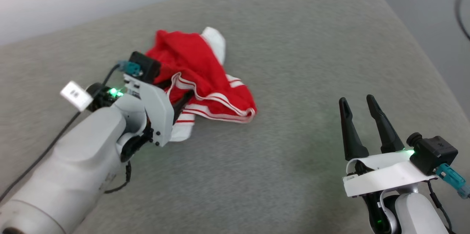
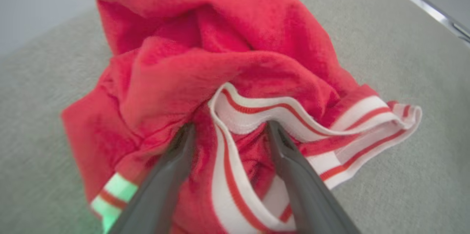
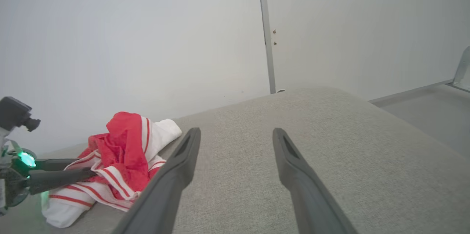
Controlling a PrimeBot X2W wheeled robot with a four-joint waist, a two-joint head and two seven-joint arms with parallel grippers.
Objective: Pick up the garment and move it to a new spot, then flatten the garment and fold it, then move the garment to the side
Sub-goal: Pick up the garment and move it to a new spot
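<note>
Red jersey (image 1: pixel 198 68) lies crumpled at 11 o'clock on the grey cushion (image 1: pixel 293 175). Left gripper (image 2: pixel 229 127): jaws apart, straddling the striped hem (image 2: pixel 257 111), nothing clamped. Right gripper (image 1: pixel 358 100): apart, idle at 4 o'clock. Judged step: flattening pending. The next move calls for grips on opposite edges.

Bright, soft, even light, hardly any shadows. Left wrist close-up's kinda blurry, green glow (image 2: pixel 110 204) tints the garment (image 2: pixel 205 61) low down; wrist views warp at edges.
</note>
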